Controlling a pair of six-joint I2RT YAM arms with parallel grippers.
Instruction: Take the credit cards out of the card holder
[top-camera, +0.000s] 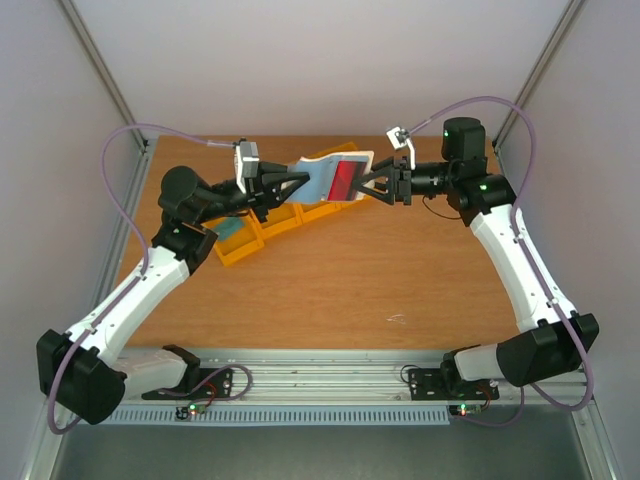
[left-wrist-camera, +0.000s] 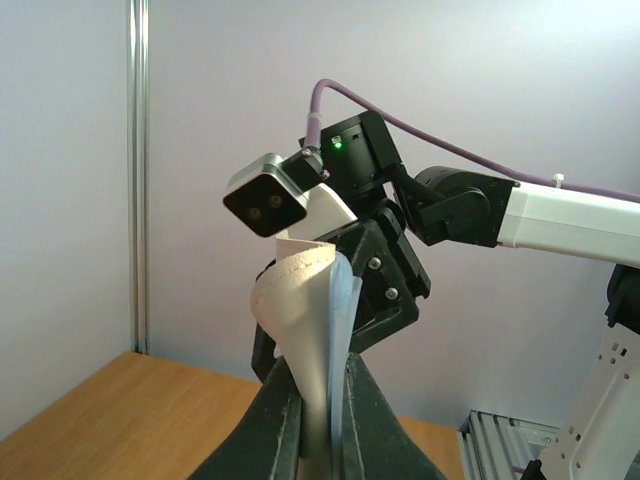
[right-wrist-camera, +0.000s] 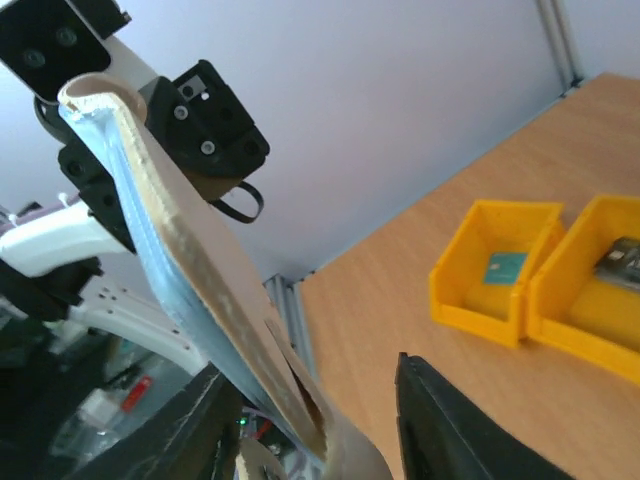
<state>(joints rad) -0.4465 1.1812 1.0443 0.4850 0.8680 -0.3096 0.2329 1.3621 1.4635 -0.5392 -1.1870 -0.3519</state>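
Left jaws: clamped one edge of card holder (top-camera: 325, 172), aloft.
Right jaws: straddled opposite edge; grip couldn't be told.
Red card (top-camera: 342, 181): sat pocketed just ahead of right jaws; holder's length ran between both.

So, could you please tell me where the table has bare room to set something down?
The stretch of table between the yellow bins and the near rail is bare. It is crowded back-left, around the bins, under the raised card holder.

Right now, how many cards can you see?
3: red card in the holder, teal card in the end bin, dark card in the next bin. Others may be hidden.
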